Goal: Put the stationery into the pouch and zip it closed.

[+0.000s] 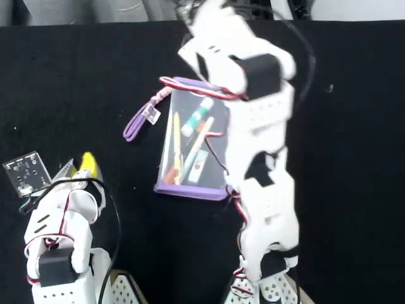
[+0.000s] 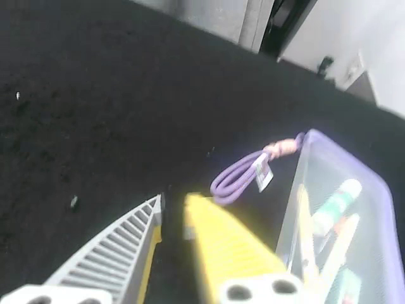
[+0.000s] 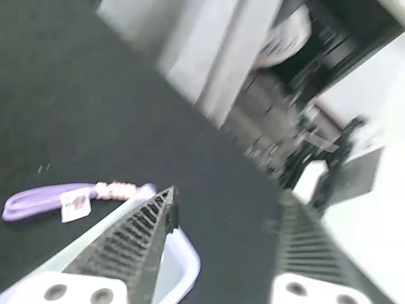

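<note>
The pouch [image 1: 190, 190] is a clear, flat case with purple edging, and one corner sits directly under the right gripper [image 3: 228, 196]. Its purple wrist loop [image 1: 136, 123] trails out ahead of the left gripper [image 2: 172, 201]. The stationery [image 1: 199, 142] lies inside: pencils, pens and a green-and-white marker [image 1: 197, 117].

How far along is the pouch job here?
Done: yellow and orange pencils and other stationery lie inside the clear purple-edged plastic pouch. In hand: the right claw hangs open over one end of the pouch. Remaining: zipping; whether that has begun cannot be told.
</note>
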Robot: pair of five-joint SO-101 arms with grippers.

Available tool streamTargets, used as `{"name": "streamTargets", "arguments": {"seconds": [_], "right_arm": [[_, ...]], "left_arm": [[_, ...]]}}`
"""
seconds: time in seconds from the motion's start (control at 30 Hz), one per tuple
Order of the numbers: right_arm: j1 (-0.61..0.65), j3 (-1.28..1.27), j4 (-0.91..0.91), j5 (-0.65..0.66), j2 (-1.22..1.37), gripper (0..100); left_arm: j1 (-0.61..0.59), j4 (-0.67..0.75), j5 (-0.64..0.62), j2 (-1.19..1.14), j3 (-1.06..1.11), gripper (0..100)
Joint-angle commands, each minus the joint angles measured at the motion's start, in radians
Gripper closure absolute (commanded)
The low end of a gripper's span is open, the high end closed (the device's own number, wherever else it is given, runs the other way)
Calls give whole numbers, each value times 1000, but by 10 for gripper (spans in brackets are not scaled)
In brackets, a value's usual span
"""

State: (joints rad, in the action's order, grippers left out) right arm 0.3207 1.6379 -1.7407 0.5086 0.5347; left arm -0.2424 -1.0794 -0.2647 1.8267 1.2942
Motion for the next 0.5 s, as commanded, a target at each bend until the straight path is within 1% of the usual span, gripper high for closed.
{"name": "streamTargets", "arguments": {"seconds": [0.0,0.07,0.17,0.33,0.4,0.47], "right_arm": [[-52,22,-26,-6,-189,961],[-89,22,-26,-6,-268,988],[-163,22,-26,-6,-381,974],[-324,22,-26,-12,-552,974],[-394,22,-26,-54,-608,974],[-457,22,-28,-121,-662,974]], "left_arm": [[-7,-6,-3,0,-82,954],[-4,-6,-3,0,-84,971],[1,-12,-3,0,-81,971],[4,-141,-2,0,-151,971],[2,-176,12,0,-177,971],[2,-196,72,0,-191,971]]}}
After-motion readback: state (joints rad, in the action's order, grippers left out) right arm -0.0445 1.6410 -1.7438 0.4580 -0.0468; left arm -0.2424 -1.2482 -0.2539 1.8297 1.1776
